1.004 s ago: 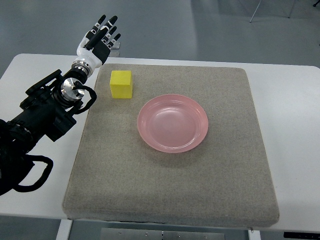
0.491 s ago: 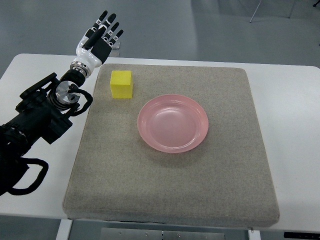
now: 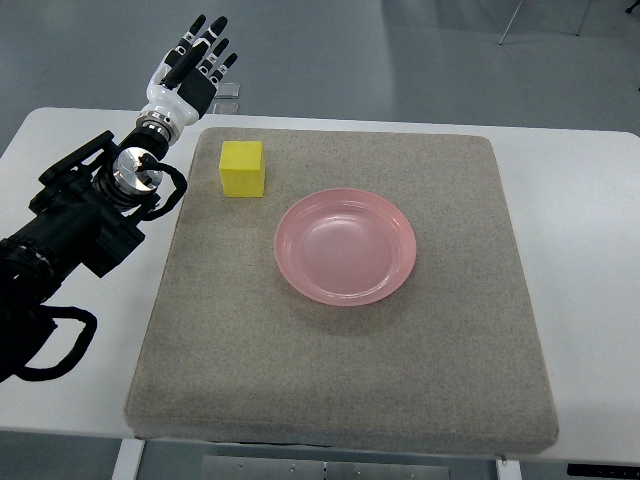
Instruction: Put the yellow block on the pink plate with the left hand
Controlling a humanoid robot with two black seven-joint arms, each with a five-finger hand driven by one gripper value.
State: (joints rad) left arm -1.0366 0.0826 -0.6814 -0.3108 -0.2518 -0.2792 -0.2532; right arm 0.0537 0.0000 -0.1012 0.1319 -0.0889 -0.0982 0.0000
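Fingers spread and holding nothing, the left hand [image 3: 190,68] is hovering beyond the yellow block [image 3: 242,168], needing to descend squarely over it before carrying it to the pink plate [image 3: 345,246].

You have a grey felt-like mat [image 3: 340,380] lying flat on a white table [image 3: 590,230], covering most of its top and leaving bare white margins at left and right. Beyond the table's far edge you see grey floor [image 3: 400,50]. At the upper right corner, thin pale furniture legs [image 3: 512,22] stand on that floor.
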